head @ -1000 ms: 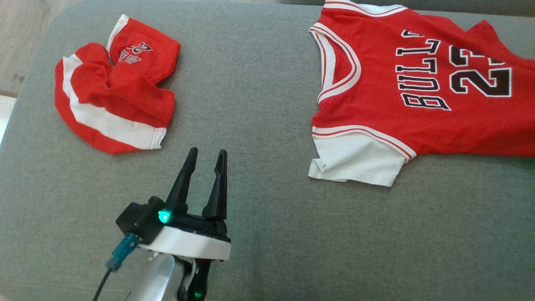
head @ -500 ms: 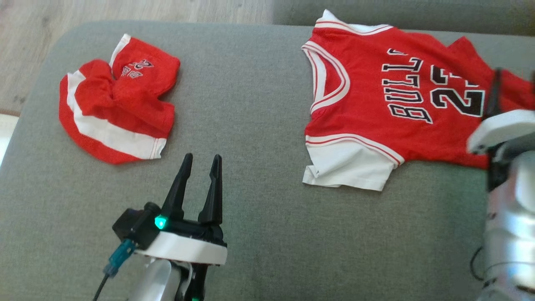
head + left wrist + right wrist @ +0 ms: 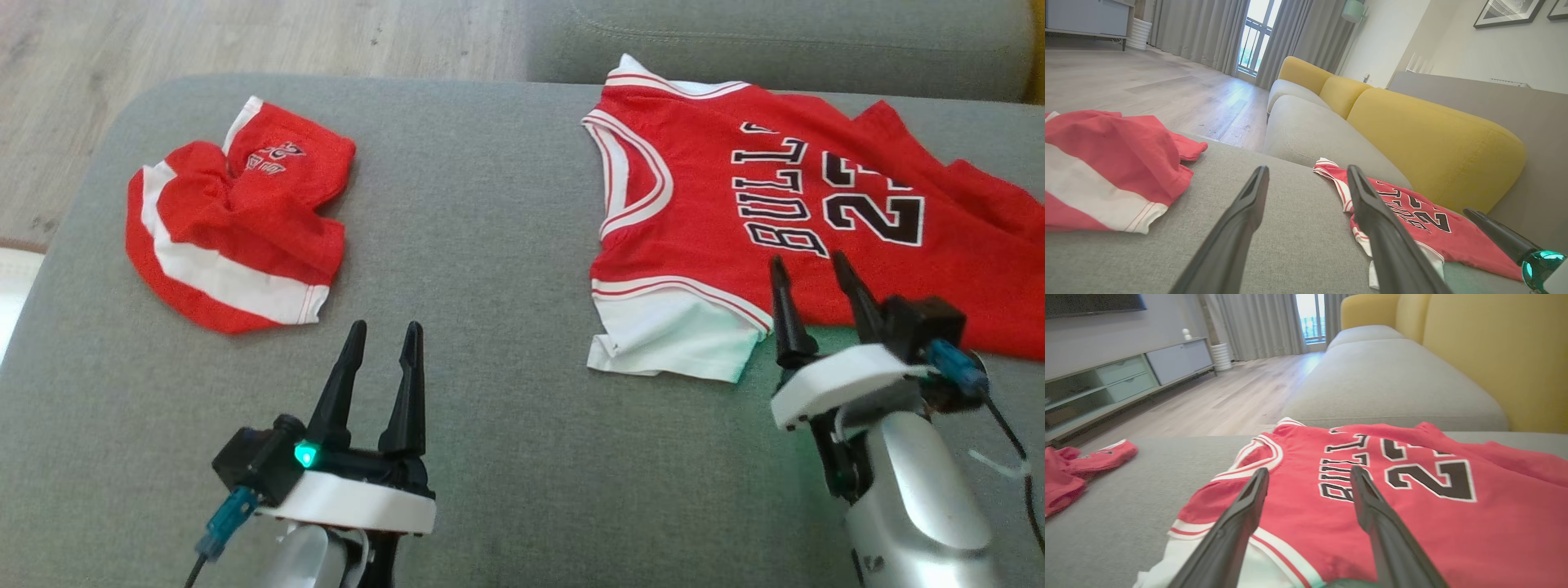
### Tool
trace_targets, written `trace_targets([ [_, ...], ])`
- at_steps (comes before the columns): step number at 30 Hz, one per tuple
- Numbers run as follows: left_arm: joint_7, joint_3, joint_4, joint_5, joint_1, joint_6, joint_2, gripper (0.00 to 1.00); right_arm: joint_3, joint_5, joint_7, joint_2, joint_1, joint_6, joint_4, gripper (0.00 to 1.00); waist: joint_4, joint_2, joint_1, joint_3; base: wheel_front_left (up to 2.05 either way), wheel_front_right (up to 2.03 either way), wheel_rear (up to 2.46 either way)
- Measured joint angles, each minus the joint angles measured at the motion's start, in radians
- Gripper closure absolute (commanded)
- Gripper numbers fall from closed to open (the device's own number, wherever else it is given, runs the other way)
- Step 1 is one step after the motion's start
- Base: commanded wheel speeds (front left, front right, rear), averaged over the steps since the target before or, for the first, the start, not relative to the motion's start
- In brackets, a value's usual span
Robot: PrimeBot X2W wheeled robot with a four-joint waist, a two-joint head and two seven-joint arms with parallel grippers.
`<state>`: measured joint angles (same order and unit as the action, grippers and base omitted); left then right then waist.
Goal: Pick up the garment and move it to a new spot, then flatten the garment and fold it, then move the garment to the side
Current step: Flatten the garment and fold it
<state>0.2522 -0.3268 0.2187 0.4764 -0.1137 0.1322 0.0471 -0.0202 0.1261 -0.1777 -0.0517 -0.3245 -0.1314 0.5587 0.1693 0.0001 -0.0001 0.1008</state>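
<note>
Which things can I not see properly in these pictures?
Head view: the right edge cuts off the far end of the jersey.
Head view: the print on the shorts is too small to read.
Left wrist view: the left edge cuts off the shorts.

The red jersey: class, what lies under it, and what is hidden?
The red jersey lies spread on the grey seat cushion, visible around its near and left edges. Whether anything lies beneath the cloth cannot be seen; the fabric covers it.
</note>
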Motion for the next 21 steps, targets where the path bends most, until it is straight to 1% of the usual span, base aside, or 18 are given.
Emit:
trace_targets([
  [4,0.000,-0.004,-0.001,0.000,-0.001,0.000,0.000,0.00,-0.059,-0.013,0.078,-0.001,-0.006,0.000,-0.061,0.00,0.019,0.0000,0.0001,0.012,0.00,0.00,0.00],
  [9,0.000,-0.029,-0.002,0.010,-0.003,0.000,0.000,0.00,-0.099,-0.045,0.197,-0.002,-0.048,0.000,-0.070,0.00,0.061,0.0000,0.0001,0.032,0.00,0.00,0.00],
  [13,0.000,-0.038,-0.002,0.023,-0.010,0.000,0.000,0.00,-0.115,-0.043,0.284,-0.002,-0.106,0.000,-0.022,0.00,0.103,0.0000,0.0002,0.051,0.00,0.00,0.00],
  [14,0.000,-0.042,-0.002,0.026,-0.012,0.000,0.000,0.00,-0.115,-0.037,0.305,-0.002,-0.122,0.000,-0.003,0.00,0.113,0.0000,0.0002,0.055,0.00,0.00,0.00],
  [15,0.000,-0.054,-0.002,0.035,-0.019,0.000,0.000,0.00,-0.115,-0.031,0.343,-0.003,-0.154,0.000,0.042,0.00,0.136,0.0000,0.0002,0.065,0.00,0.00,0.00],
  [16,0.000,-0.054,-0.002,0.035,-0.019,0.000,0.000,0.00,-0.115,-0.031,0.343,-0.003,-0.154,0.000,0.042,0.00,0.136,0.0000,0.0002,0.065,0.00,0.00,0.00],
  [21,0.000,-0.068,-0.001,0.046,-0.031,0.000,0.000,0.00,-0.096,-0.020,0.418,-0.006,-0.232,0.000,0.164,0.00,0.191,0.0000,0.0002,0.088,0.00,0.00,0.00],
])
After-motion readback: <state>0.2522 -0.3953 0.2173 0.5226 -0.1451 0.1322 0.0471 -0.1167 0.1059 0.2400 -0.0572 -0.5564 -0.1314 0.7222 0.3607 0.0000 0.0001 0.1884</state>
